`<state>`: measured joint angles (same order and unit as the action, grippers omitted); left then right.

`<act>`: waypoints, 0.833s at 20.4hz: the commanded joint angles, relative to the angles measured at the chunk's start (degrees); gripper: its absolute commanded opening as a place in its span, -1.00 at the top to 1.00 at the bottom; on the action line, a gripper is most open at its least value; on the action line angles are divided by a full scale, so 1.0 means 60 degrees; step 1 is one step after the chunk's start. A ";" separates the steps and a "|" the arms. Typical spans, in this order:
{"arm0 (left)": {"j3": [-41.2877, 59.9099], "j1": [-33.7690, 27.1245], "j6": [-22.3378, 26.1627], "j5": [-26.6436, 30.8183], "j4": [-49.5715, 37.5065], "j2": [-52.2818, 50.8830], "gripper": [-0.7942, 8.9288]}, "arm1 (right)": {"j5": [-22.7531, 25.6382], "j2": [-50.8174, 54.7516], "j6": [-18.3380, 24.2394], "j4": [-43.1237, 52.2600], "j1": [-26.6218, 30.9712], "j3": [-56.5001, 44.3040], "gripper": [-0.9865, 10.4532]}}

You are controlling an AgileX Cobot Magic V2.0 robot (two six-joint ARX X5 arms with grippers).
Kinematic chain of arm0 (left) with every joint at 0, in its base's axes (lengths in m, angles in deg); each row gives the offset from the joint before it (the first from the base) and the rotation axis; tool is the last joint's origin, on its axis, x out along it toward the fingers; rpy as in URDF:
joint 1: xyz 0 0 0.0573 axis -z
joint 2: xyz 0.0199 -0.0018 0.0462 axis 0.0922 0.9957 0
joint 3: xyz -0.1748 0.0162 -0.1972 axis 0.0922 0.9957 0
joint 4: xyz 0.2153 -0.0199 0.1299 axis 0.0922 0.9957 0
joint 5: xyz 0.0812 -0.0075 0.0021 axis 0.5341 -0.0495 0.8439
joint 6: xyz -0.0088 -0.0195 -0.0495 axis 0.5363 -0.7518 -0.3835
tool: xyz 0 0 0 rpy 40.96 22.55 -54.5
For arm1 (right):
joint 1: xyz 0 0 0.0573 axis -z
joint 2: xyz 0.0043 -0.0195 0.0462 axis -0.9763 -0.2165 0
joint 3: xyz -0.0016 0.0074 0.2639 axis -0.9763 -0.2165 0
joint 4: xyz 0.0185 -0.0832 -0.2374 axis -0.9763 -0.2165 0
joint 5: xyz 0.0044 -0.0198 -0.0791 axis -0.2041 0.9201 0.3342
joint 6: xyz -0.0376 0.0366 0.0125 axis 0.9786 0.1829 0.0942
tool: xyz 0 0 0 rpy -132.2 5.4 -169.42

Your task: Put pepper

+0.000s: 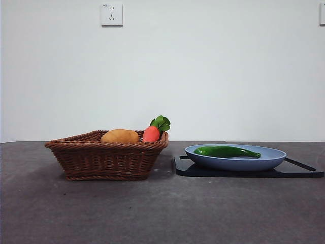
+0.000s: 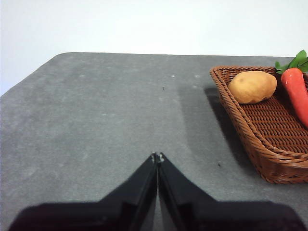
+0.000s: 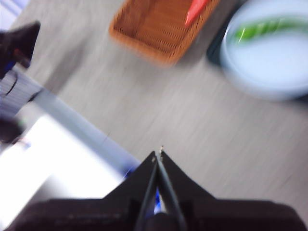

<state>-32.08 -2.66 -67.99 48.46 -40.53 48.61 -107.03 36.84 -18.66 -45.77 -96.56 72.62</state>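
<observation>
Pepper [image 1: 226, 151] is seen lying flat in a blue plate [image 1: 274, 158], thick rounded end toward the basket, pointed tip toward the far side. It rests on the plate's inner surface, free of any gripper. Plate is set on a black board [image 1: 304, 172], which lies on the grey table [image 1: 162, 213].

Wicker basket [image 1: 104, 160] stands just beside the board, apart from the plate. Inside it a potato [image 1: 120, 136] and a carrot [image 1: 151, 134] are seen, side by side; the carrot's green leaves rise above the rim at the corner nearest the plate.

Left gripper [image 2: 157, 157]: jaws are pressed together, tips meeting, nothing between them. It is held low over bare table, beside the basket [image 2: 269, 144], with the potato [image 2: 252, 86] and carrot [image 2: 297, 94] in sight of its camera.

Right gripper [image 3: 159, 154]: jaws are brought together, nothing held. Its view is motion-blurred. It is held high above the table's near edge, well apart from the objects; the basket [image 3: 159, 29], the carrot [image 3: 196, 10], the plate [image 3: 269, 62] and the pepper [image 3: 269, 28] are made out as smeared shapes farther off.

Neither arm appears in the front view. A wall socket [image 1: 111, 14] is noted on the white wall behind.
</observation>
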 commanded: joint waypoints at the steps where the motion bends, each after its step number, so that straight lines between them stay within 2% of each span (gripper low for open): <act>1: 0.0102 -0.0033 -0.0055 0.0025 -0.0087 -0.0036 0.82 | 0.0018 0.0729 0.0459 0.1490 0.0586 -0.0291 0.81; 4: 0.0102 -0.0033 -0.0055 0.0022 -0.0091 -0.0036 0.82 | -0.0182 0.2175 -0.0098 0.3792 0.1497 -0.1902 0.81; 7: 0.0102 -0.0033 -0.0055 0.0025 -0.0091 -0.0036 0.82 | -0.0146 0.3625 -0.0033 0.6076 0.2153 -0.4160 0.81; 10: 0.0102 -0.0033 -0.0055 0.0022 -0.0091 -0.0036 0.82 | -0.0109 0.5067 -0.0058 0.8699 0.2320 -0.6761 0.81; 12: 0.0102 -0.0033 -0.0055 0.0025 -0.0091 -0.0036 0.82 | 0.0051 0.5563 -0.0120 0.9446 0.2339 -0.7672 0.81; 17: 0.0102 -0.0033 -0.0055 0.0025 -0.0091 -0.0036 0.82 | 0.1341 0.6794 -0.0641 1.0473 0.2342 -0.9763 0.81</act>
<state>-32.08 -2.66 -67.99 48.48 -40.53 48.61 -100.10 76.89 -20.58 15.94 -82.62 15.60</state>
